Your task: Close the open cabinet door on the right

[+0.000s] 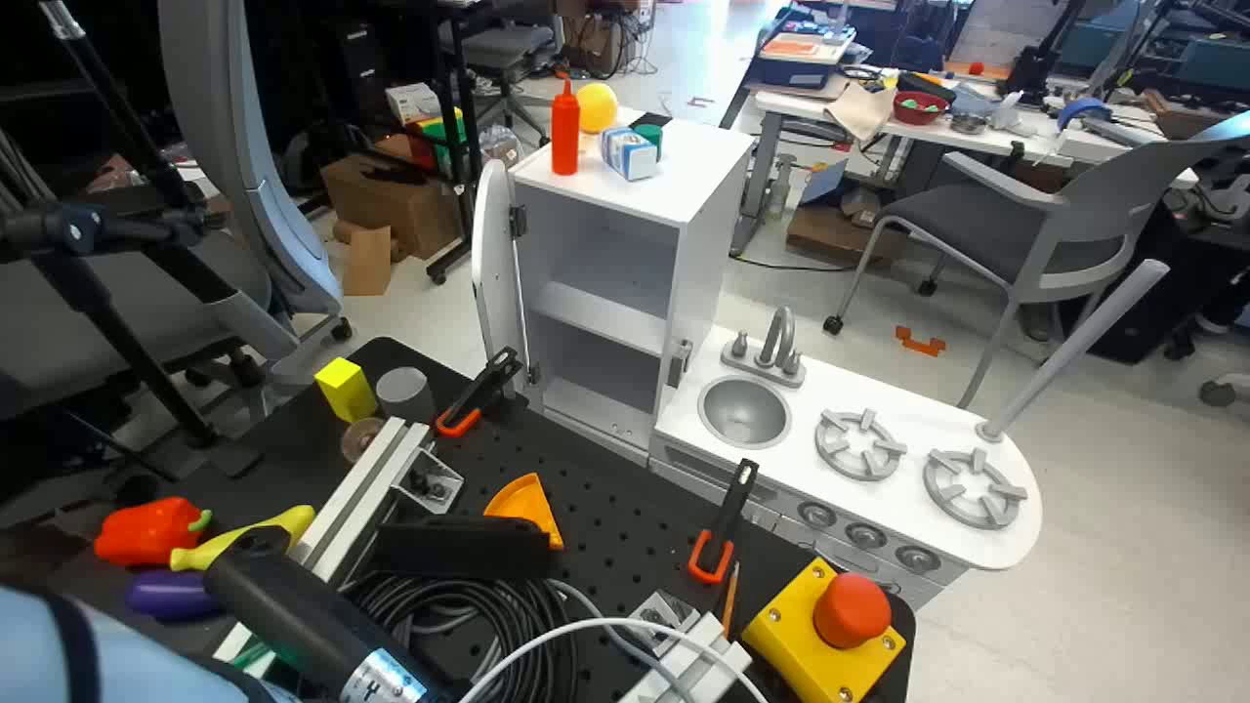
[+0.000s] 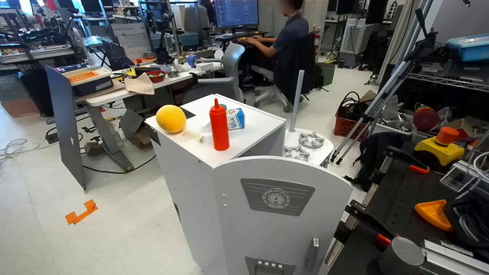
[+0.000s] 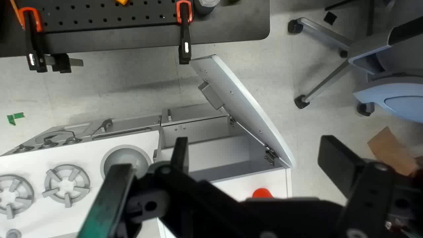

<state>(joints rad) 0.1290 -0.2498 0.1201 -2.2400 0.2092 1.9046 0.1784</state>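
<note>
The cabinet door (image 1: 498,264) is a tall pale-grey panel with a rounded top, standing wide open on its hinges at the tall white cabinet (image 1: 718,234). In an exterior view, the front of the cabinet door (image 2: 244,229) shows a dark gauge patch and a grey handle. The wrist view looks down on the cabinet door (image 3: 244,96), swung out from the cabinet's open front, its free edge near a clamp. My gripper (image 3: 257,153) is open and empty, its fingers wide apart above the cabinet top, apart from the door. The gripper is out of view in both exterior views.
A red bottle (image 1: 564,132), yellow ball (image 1: 597,107) and blue-white box (image 1: 630,153) stand on the cabinet top. The white counter (image 1: 830,381) adjoins the cabinet. A black pegboard table (image 1: 596,488) with orange-black clamps (image 1: 479,391) faces the cabinet front closely.
</note>
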